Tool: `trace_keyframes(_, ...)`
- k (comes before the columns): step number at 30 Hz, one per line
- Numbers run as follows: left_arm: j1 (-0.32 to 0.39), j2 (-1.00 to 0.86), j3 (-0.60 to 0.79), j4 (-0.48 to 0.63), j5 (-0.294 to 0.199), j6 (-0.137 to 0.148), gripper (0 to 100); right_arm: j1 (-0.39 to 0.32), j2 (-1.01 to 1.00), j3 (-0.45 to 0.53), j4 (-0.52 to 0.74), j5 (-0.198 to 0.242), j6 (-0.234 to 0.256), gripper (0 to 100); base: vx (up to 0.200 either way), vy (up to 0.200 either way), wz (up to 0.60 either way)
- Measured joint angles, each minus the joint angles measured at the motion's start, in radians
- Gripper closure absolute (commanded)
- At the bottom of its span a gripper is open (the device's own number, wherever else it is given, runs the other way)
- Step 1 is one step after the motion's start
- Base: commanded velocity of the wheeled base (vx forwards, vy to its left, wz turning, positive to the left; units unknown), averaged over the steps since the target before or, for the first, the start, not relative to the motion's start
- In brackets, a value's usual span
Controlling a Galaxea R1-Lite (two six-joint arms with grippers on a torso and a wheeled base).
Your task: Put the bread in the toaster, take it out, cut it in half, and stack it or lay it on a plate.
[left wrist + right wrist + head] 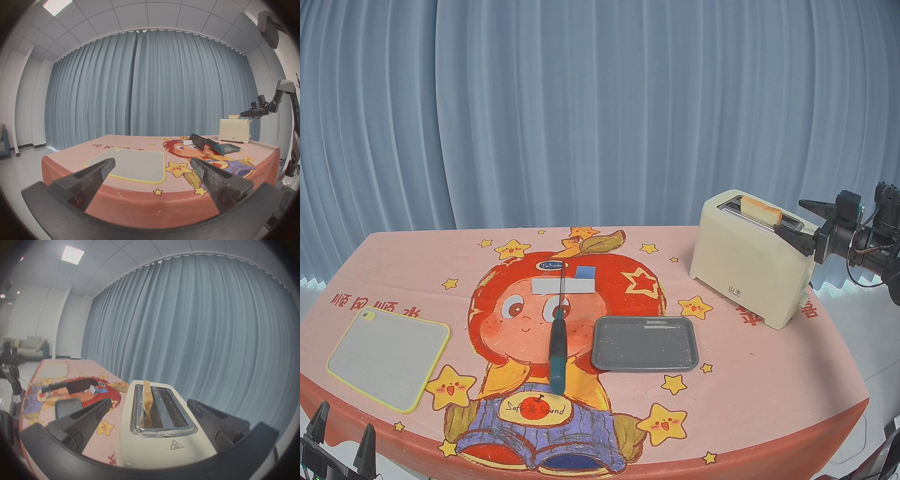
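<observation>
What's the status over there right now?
Right gripper open at toaster top. Left gripper open, off table's near edge. Bread upright in slot. Nothing blocking.

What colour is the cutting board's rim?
Yellow, around the grey cutting board; clearest in the head view.

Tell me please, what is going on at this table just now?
A slice of bread stands in the toaster, sticking out at the top. The right gripper is beside the toaster's top, fingers open toward the slice, holding nothing. The left gripper hangs open at the near edge of the table, by the cutting board. The knife and the grey plate lie in the middle, untouched.
</observation>
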Motion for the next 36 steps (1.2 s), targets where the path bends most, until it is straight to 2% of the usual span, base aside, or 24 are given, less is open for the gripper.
trace_keyframes(3, 0.000, 0.000, 0.000, 0.000, 0.000, 0.000, 0, 0.005, -0.031, 0.015, 0.000, -0.002, 0.056, 0, 0.000, 0.000, 0.00)
trace_keyframes(10, 0.000, 0.000, 0.000, 0.000, 0.000, 0.000, 0, 0.010, -0.116, 0.086, 0.001, -0.014, 0.126, 0, 0.000, 0.000, 0.00)
trace_keyframes(18, 0.000, 0.000, 0.000, 0.000, 0.000, 0.000, 0, 0.013, -0.233, 0.197, 0.002, -0.091, 0.204, 0, 0.000, 0.000, 0.00)
trace_keyframes(22, 0.000, 0.000, 0.000, 0.000, 0.000, 0.000, 0, 0.026, -0.294, 0.266, 0.003, -0.130, 0.231, 0, 0.000, 0.000, 0.00)
trace_keyframes(27, 0.000, 0.000, 0.000, 0.000, 0.000, 0.000, 0, 0.047, -0.355, 0.340, 0.003, -0.182, 0.242, 0, 0.000, 0.000, 0.00)
trace_keyframes(33, 0.000, 0.000, 0.000, 0.000, 0.000, 0.000, 0, 0.054, -0.392, 0.414, 0.003, -0.201, 0.251, 0, 0.000, 0.000, 0.00)
trace_keyframes(36, 0.000, 0.000, 0.000, 0.000, 0.000, 0.000, 0, 0.050, -0.399, 0.443, 0.003, -0.203, 0.287, 0, 0.000, 0.000, 0.00)
